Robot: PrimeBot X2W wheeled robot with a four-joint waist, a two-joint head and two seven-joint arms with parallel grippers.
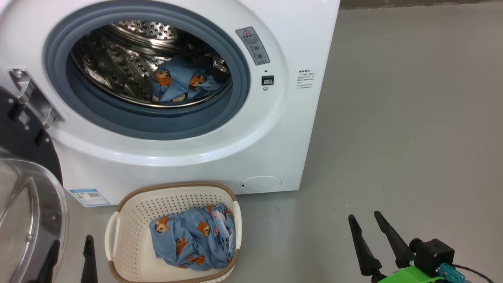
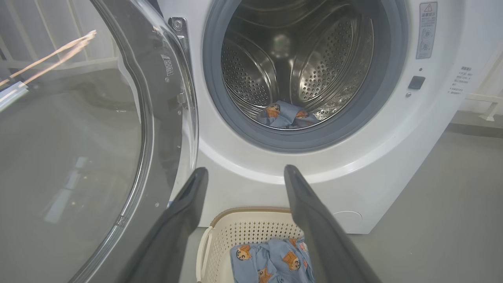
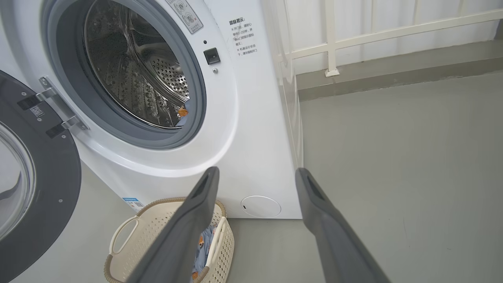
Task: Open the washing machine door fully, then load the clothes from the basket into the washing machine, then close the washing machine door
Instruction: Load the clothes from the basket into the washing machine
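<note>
Now my left gripper (image 1: 70, 245), wide and empty, sits just left of the cream perforated plastic basket (image 1: 173, 184) on the floor (image 1: 393, 118); its light blue cartoon-print clothes (image 1: 192, 239) lie nearer this arm than my equally wide right gripper (image 1: 364, 216).

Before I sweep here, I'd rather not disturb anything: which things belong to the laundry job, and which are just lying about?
Job: washing machine, washing machine door, basket, clothes in basket, garment in drum.
Not the job: white railing, grey floor.
</note>
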